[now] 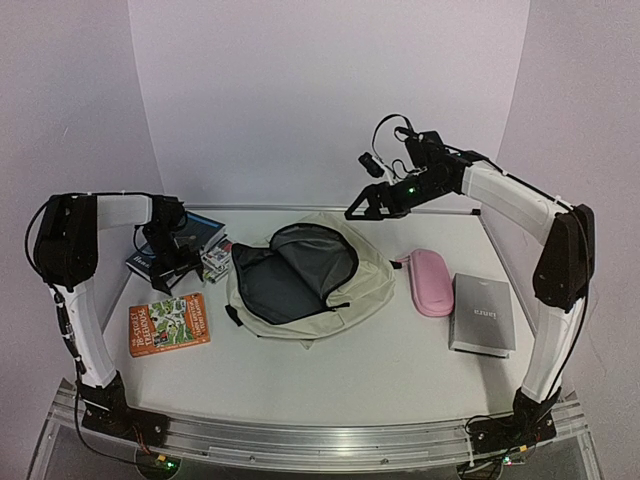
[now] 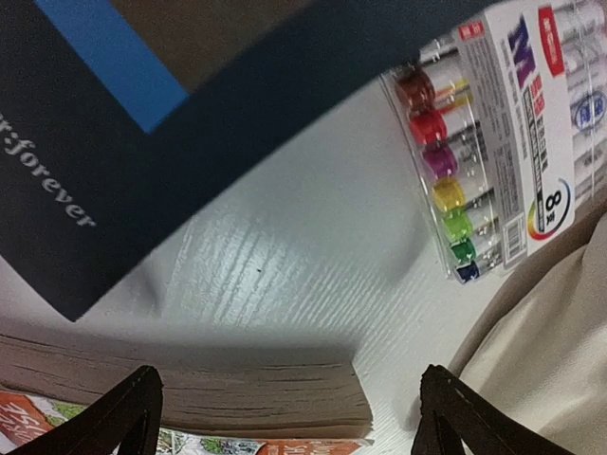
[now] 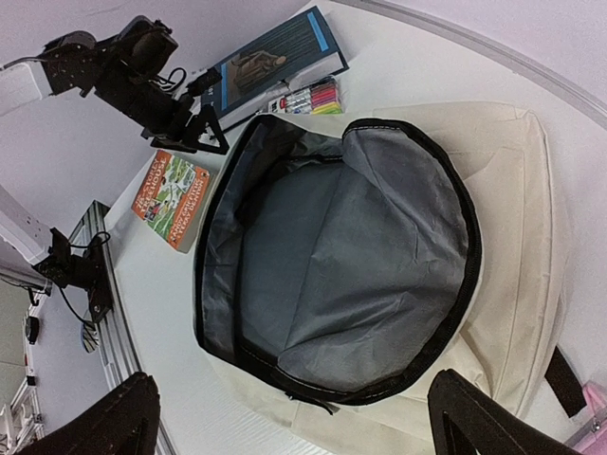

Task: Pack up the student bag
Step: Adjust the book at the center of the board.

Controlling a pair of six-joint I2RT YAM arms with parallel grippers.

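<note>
2 pairs of fingers point(image 2: 133, 417) point(image 3: 465, 417) spread; student bag point(image 1: 375, 282) unzipped, markers point(image 2: 493, 123) seemingly touching.

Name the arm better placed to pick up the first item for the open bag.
Left, probably. The left claw, open, hangs low between the blue and orange books, beside the marker pack and the student bag. The right claw, also open, sits high above the bag's far edge, away from any loose item.

Wide-open student bag point(image 1: 368, 288) mouth, free above
</note>
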